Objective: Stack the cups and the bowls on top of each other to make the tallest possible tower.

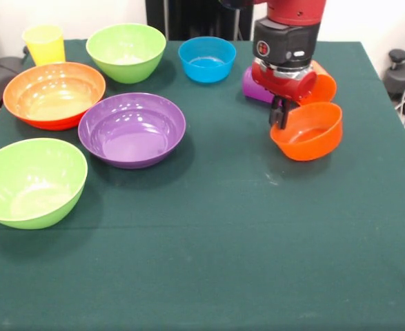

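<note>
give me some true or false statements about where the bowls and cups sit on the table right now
1. The gripper is at the rim of the small orange bowl. True.
2. The yellow cup stands inside the purple bowl. False: it stands on the table behind the large orange bowl.
3. The small blue bowl is empty. True.
4. The two lime green bowls are stacked. False: one sits at the far side, the other nearer the camera, apart.
</note>
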Action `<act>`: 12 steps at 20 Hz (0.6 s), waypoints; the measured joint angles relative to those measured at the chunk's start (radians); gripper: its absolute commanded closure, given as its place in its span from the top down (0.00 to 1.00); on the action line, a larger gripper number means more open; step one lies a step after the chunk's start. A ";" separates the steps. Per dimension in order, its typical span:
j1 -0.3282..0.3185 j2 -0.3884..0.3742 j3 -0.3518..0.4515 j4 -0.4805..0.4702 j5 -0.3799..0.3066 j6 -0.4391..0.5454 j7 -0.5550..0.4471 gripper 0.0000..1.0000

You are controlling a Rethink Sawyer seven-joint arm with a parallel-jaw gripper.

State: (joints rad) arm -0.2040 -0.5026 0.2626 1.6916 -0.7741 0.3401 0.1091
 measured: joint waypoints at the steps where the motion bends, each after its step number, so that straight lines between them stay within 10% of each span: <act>1: 0.000 -0.004 -0.005 0.005 0.000 0.000 0.000 0.00; 12: -0.001 -0.022 -0.049 0.039 0.000 0.000 0.000 0.00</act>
State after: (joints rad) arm -0.2048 -0.5245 0.2132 1.7308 -0.7739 0.3403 0.1091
